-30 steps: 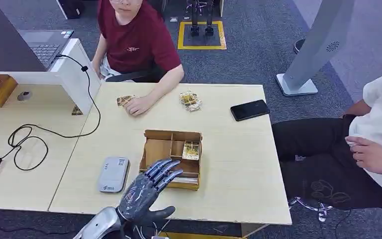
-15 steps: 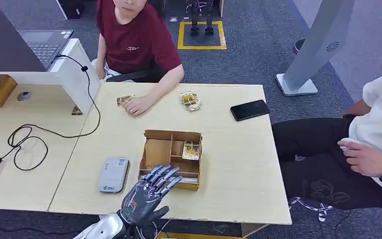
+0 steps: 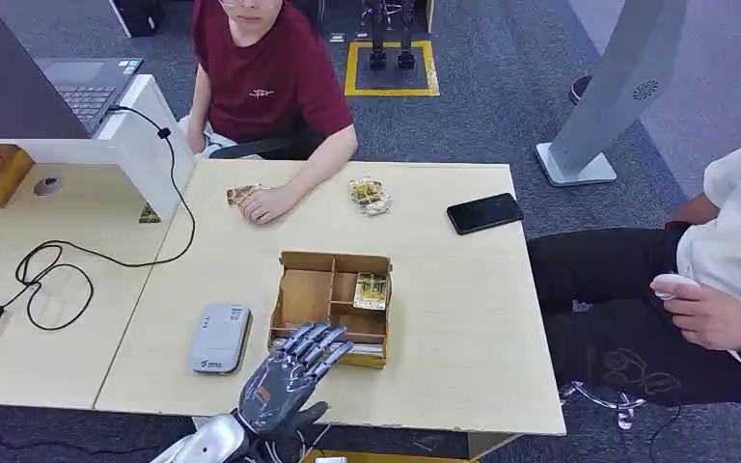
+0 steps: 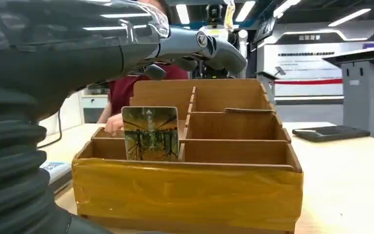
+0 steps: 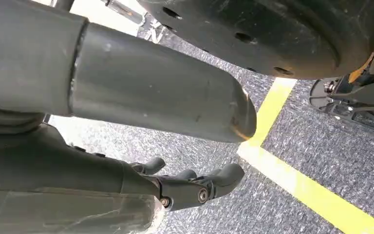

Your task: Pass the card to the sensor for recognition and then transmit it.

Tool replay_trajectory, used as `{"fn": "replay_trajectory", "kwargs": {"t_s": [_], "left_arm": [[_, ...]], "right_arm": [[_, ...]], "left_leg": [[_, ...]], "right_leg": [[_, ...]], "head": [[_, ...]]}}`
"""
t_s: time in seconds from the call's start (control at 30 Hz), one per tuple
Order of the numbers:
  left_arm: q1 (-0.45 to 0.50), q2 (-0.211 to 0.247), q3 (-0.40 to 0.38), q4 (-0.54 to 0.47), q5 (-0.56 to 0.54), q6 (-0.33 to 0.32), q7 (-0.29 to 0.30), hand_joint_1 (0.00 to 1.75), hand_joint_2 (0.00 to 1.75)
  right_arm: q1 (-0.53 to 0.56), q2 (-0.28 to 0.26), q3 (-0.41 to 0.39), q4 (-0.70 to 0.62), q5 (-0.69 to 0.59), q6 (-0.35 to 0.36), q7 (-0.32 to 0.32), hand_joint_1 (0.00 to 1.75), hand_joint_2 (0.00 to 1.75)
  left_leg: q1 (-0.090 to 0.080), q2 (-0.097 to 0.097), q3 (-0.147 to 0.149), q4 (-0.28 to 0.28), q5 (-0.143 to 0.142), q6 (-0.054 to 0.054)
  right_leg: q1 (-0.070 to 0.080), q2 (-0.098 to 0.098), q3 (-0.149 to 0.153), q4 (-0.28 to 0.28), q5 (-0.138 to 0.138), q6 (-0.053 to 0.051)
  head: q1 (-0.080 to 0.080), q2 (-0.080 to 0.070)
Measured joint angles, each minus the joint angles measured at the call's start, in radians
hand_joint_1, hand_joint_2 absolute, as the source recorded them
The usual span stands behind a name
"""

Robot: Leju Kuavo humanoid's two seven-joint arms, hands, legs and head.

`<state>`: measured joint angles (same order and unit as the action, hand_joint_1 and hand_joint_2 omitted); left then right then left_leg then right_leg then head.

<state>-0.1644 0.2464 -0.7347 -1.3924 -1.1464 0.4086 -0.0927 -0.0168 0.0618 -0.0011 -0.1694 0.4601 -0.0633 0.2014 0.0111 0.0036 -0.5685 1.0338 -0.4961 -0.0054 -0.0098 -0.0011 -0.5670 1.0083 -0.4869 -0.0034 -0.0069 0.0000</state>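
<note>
A picture card lies nearly flat in a right-hand compartment of the wooden divider box in the middle of the table. My left hand hovers open at the box's near edge, fingers spread toward it and holding nothing. In the left wrist view another card stands against a divider behind the box's front wall, with my left hand stretched above the box. The grey-white card sensor lies flat just left of the box. My right hand hangs over the carpet, empty, fingers loosely apart.
More cards lie at the table's far side, and another by the hand of a seated person in a red shirt. A black phone lies far right. A second person sits at the right. A cable loops at left.
My left hand has drawn back a little toward me and lower, its fingertips now at the box's near edge. The person at right has shifted a hand.
</note>
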Motion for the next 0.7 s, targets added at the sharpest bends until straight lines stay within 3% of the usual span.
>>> {"fn": "replay_trajectory", "kwargs": {"t_s": [0.3,0.7], "left_arm": [[0.000,-0.024,0.052,0.010,0.003,0.008,0.061,0.00,1.75],[0.001,-0.048,0.100,0.010,0.002,0.003,0.069,0.00,1.75]], "right_arm": [[0.000,0.000,-0.008,0.000,0.002,-0.003,0.000,0.00,0.00],[0.001,0.001,-0.018,0.000,0.017,-0.003,0.000,0.00,0.00]], "left_leg": [[0.000,0.000,0.000,0.000,0.000,0.000],[0.000,0.000,0.000,0.000,0.000,0.000]], "right_leg": [[0.000,0.000,0.000,0.000,0.000,0.000],[0.000,0.000,0.000,0.000,0.000,0.000]], "head": [[0.000,0.000],[0.000,0.000]]}}
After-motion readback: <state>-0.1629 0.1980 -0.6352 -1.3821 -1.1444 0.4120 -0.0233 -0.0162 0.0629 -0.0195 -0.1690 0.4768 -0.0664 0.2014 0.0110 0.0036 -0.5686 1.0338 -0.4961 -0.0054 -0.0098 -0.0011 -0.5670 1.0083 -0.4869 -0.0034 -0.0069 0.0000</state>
